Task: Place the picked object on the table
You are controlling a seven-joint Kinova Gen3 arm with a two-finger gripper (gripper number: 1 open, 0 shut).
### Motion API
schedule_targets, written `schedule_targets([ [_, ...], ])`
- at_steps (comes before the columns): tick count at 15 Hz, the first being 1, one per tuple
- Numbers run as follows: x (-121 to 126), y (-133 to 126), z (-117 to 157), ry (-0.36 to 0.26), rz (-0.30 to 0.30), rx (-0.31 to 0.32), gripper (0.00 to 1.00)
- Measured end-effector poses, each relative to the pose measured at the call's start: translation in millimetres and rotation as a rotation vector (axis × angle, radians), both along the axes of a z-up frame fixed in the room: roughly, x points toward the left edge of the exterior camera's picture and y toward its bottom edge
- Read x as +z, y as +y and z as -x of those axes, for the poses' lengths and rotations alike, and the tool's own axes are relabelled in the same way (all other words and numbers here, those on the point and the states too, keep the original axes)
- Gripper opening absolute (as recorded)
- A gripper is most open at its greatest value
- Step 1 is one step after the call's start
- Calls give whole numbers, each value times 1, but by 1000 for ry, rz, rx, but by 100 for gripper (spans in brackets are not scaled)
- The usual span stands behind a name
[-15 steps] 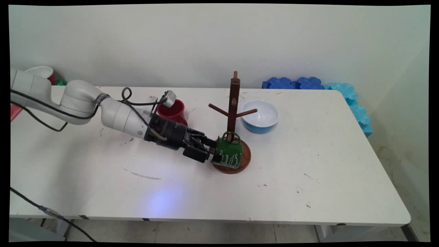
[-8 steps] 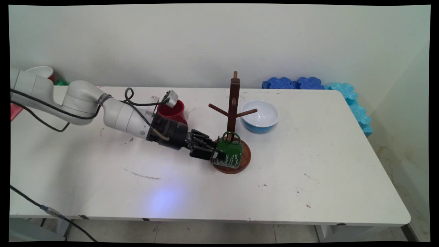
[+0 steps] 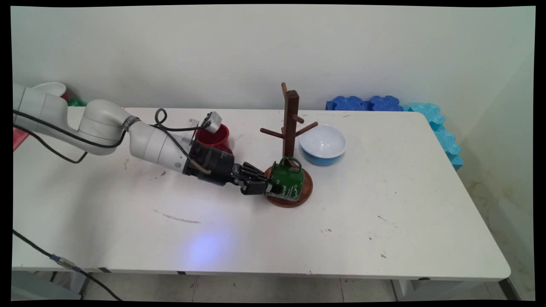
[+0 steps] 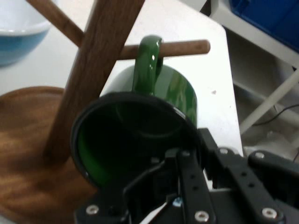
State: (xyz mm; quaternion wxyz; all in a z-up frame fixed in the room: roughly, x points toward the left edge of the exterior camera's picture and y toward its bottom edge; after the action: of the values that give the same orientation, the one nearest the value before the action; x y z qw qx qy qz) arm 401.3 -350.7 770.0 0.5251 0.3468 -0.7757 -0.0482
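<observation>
- One green mug (image 3: 288,185) sits near the middle of the main view, lying on its side on the round brown base of the wooden mug tree (image 3: 291,128), with its handle pointing up.
- The black gripper (image 3: 268,188) comes in from the left and pinches the mug's rim, one finger inside and one outside (the hand view shows the rim right above the fingers).
- In the hand view the handle loops up in front of a wooden peg, touching or very close; I cannot tell if the peg goes through it.
- The tree stands about upright.
- The mug is dark inside and looks empty.
- A red cup (image 3: 214,136) stands behind the arm, left of the tree; its inside is partly hidden.
- A blue bowl (image 3: 323,145) with a white inside stands just right of the tree, with nothing in it.
- All of these rest on the white table (image 3: 405,204).
</observation>
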Motion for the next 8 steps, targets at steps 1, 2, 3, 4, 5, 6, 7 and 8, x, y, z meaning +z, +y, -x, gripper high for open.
schedule_targets([
  [1, 0, 0, 0, 0, 0, 0, 0],
  [2, 0, 0, 0, 0, 0, 0, 0],
  [3, 0, 0, 0, 0, -1, -1, 0],
  [4, 1, 1, 0, -1, -1, -2, 0],
  [5, 1, 1, 0, 0, -1, -3, 0],
  [6, 1, 1, 0, 0, -1, -3, 0],
  [7, 2, 1, 1, 1, -1, -4, 0],
  [8, 3, 1, 1, 3, 0, -5, 0],
])
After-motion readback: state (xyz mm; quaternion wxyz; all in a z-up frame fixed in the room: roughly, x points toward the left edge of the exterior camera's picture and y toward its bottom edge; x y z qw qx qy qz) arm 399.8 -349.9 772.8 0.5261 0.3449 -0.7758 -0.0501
